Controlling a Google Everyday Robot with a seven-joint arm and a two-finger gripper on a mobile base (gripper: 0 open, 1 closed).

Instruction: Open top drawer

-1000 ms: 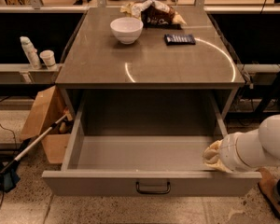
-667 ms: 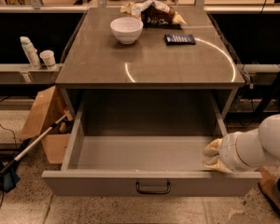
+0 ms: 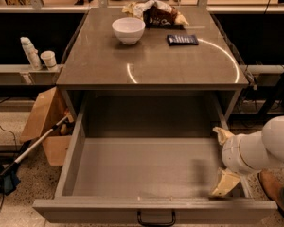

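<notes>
Top drawer (image 3: 85, 211) stands wide open under the table (image 3: 151, 65), grey inside bare, dark bail handle (image 3: 156, 218) centred on near front. Gripper (image 3: 223, 159) at drawer's right wall, near-right corner; tan fingers (image 3: 225, 183) spread apart, holding nothing. Left of drawer: cardboard box (image 3: 40, 122) w/ a pole (image 3: 33, 148) leaning by it. Tabletop, further back: white bowl (image 3: 128, 30), dark flat gadget (image 3: 182, 39), crumpled snack bag (image 3: 156, 14) at far edge, print unreadable.

You find the gripper (image 3: 221, 161) at the right inner wall of the top drawer (image 3: 142, 171). Behind and above the drawer, on the table (image 3: 151, 67), sit a bowl (image 3: 128, 30), a bag (image 3: 156, 14) and a flat device (image 3: 182, 39). A cardboard box (image 3: 45, 122) lies to the drawer's left.
</notes>
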